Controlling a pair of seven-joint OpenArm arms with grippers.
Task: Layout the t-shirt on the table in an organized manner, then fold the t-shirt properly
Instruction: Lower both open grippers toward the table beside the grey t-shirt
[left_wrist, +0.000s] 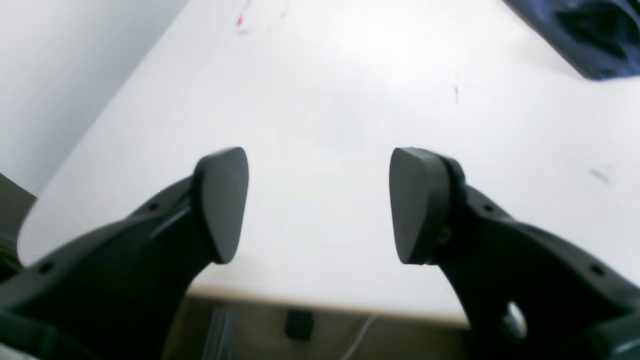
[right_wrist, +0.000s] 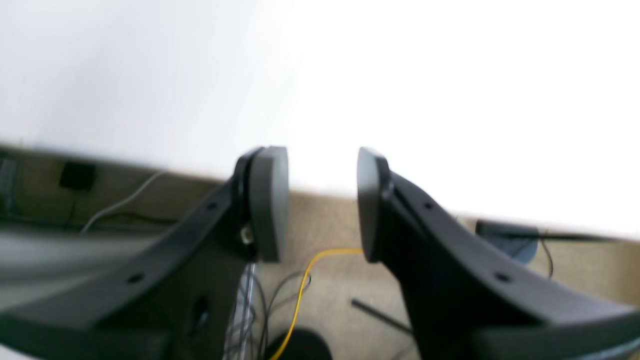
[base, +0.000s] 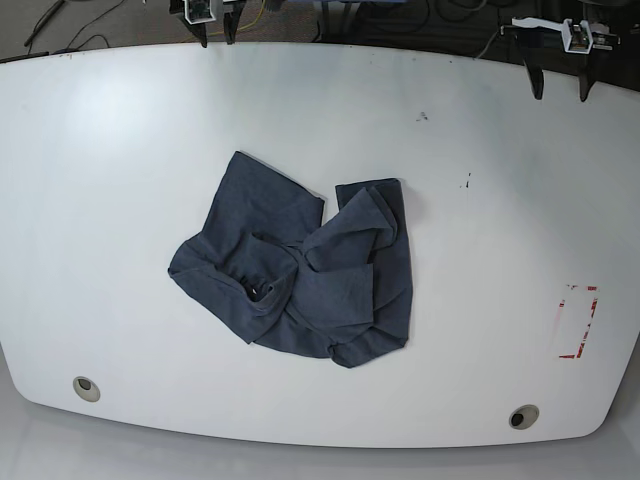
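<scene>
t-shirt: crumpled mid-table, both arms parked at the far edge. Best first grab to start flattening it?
Probably the flat flap of the t-shirt that points toward the arms. It lies single-layered and unfolded, so an open right gripper coming straight down from its own side could pinch that edge. The middle is bunched in overlapping folds; a grip there would likely catch several layers.

The dark navy-grey t-shirt (base: 300, 265) lies crumpled near the middle of the white table (base: 120, 150), bunched into overlapping folds with one flap spread toward the upper left and another doubled over on the right. No lettering shows. The glossy tabletop carries two round grommet holes along its near edge and a red tape outline at the right.
</scene>
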